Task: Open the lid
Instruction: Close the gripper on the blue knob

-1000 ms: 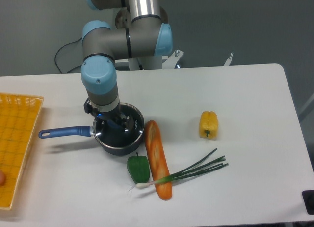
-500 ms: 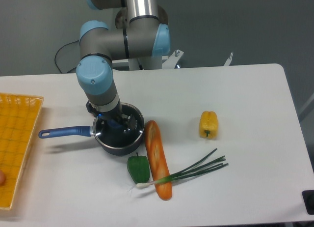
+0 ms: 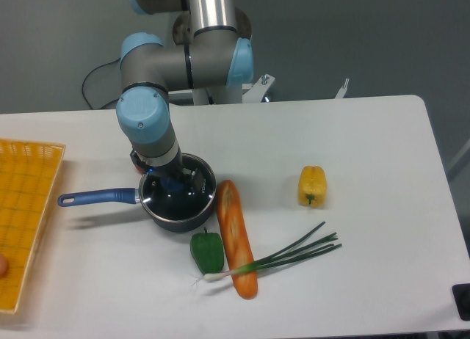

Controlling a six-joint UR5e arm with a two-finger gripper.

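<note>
Robotics laboratory setting. An industrial arm (image 3: pixel 183 60) with grey links and blue joint caps stands behind a plain white desk (image 3: pixel 367 148), a black cable (image 3: pixel 94 78) trailing from its base against a bare grey wall (image 3: pixel 367 38). Food items are laid out as test props: baguette (image 3: pixel 236 238), peppers, spring onion.

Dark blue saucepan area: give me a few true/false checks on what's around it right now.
1. The gripper is down over the clear glass lid on the dark blue long-handled saucepan. True.
2. The saucepan's handle points toward the yellow bell pepper. False: it points the opposite way, toward the yellow mesh basket.
3. The long orange baguette lies beside the saucepan. True.
4. The green bell pepper is inside the basket. False: it sits on the white table beside the baguette.
</note>
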